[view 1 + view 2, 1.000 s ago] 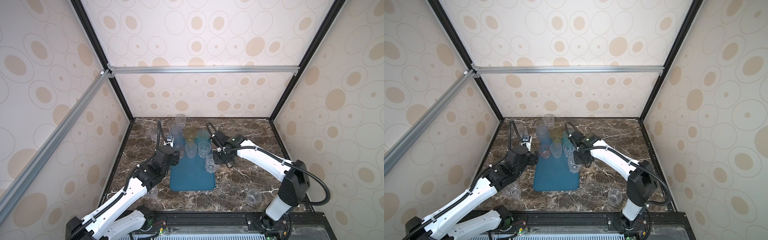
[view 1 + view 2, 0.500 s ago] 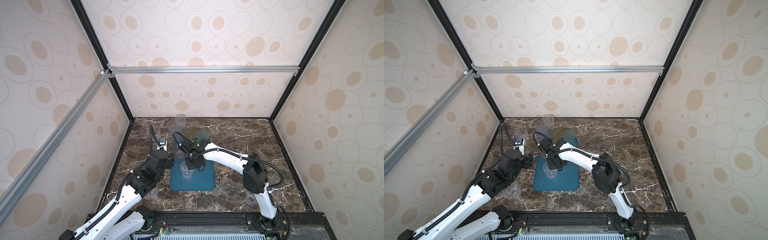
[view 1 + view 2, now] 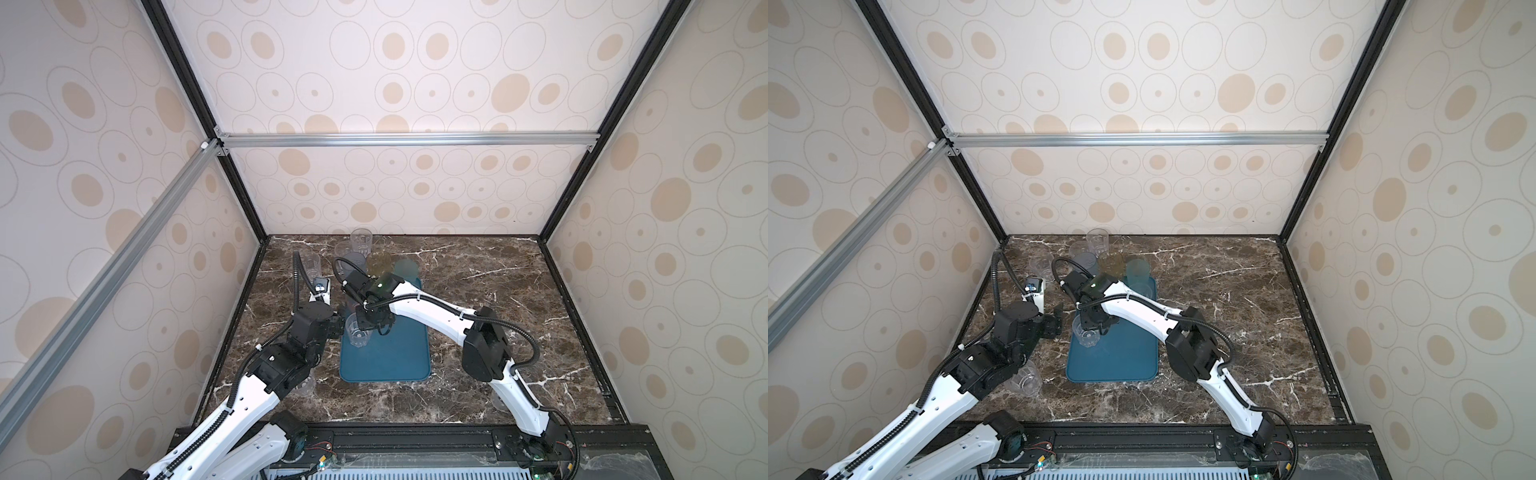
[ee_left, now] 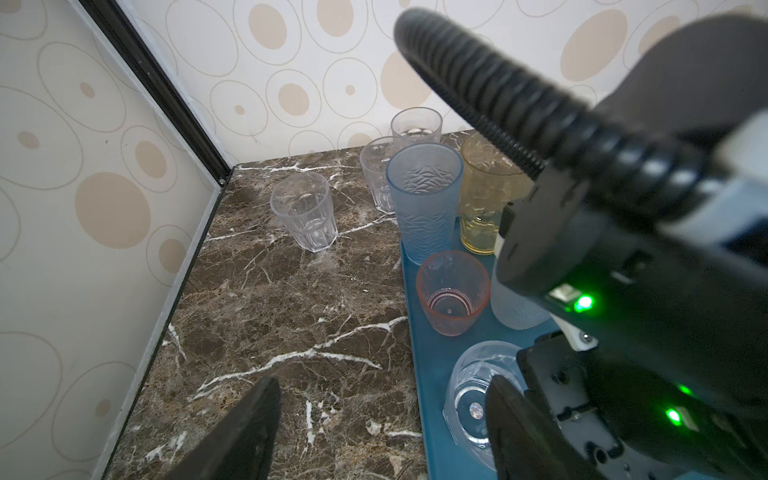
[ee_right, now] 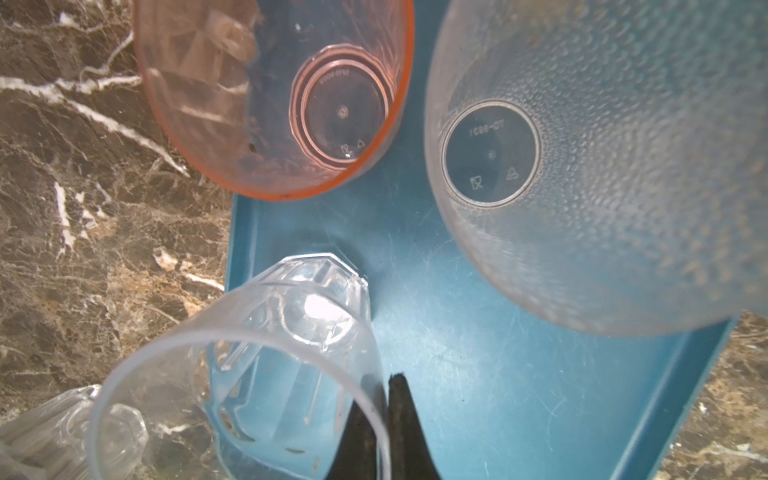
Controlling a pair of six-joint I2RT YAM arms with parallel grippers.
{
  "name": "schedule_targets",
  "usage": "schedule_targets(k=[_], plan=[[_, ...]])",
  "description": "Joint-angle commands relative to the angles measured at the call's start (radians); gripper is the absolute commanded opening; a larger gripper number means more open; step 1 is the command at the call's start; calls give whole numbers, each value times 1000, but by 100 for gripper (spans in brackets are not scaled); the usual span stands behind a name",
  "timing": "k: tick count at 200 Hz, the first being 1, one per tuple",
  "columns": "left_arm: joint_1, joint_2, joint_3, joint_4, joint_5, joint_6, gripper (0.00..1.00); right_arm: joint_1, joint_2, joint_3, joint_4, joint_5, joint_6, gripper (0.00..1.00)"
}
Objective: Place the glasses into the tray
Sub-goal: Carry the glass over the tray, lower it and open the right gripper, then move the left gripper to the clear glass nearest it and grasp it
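1. One clear faceted glass (image 5: pixel 291 332) pinched at its rim by the right hand (image 5: pixel 387 395), with one finger inside the wall and one outside.
2. Sits at the left edge of the tray (image 5: pixel 478 332); contact with the tray floor impossible to tell.
3. Just beyond it on the tray: a pink glass (image 4: pixel 452 291) and a pale frosted glass (image 5: pixel 582 166) side by side.
4. Farther along, at the tray's far end: a frosted blue glass (image 4: pixel 424 199) and a yellow glass (image 4: pixel 486 195), both upright.
5. Left hand (image 4: pixel 374 436) spread wide, grasping nothing, over the tabletop (image 4: pixel 291 311) just left of the tray, near the held glass.
6. Three more clear glasses (image 4: pixel 303 212) upright on the tabletop past the tray's far left corner; one more clear tumbler (image 3: pixel 1025 376) beside the left arm (image 3: pixel 946 399).
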Motion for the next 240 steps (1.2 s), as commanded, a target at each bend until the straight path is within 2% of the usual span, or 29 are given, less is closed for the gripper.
schedule_targets(k=[1, 39, 89, 126, 175, 202, 240], plan=[[12, -15, -4, -6, 3, 27, 78, 13, 47, 27, -54, 21, 32, 6], [26, -11, -3, -5, 10, 47, 78, 18, 56, 23, -23, -36, 56, 13], [45, -9, 14, -25, 26, 72, 78, 19, 27, 4, 35, -73, 97, 27], [65, 0, 45, -71, 36, 66, 78, 18, -50, -40, 80, -90, 89, 34], [99, 1, 84, -164, 102, -31, 74, -15, -223, -234, 165, -44, 60, 37], [107, -10, 99, -183, 93, -65, 71, -37, -275, -306, 179, -45, 32, 37], [129, 42, 97, -210, 207, -191, 70, -50, -335, -386, 219, -48, -7, 38]])
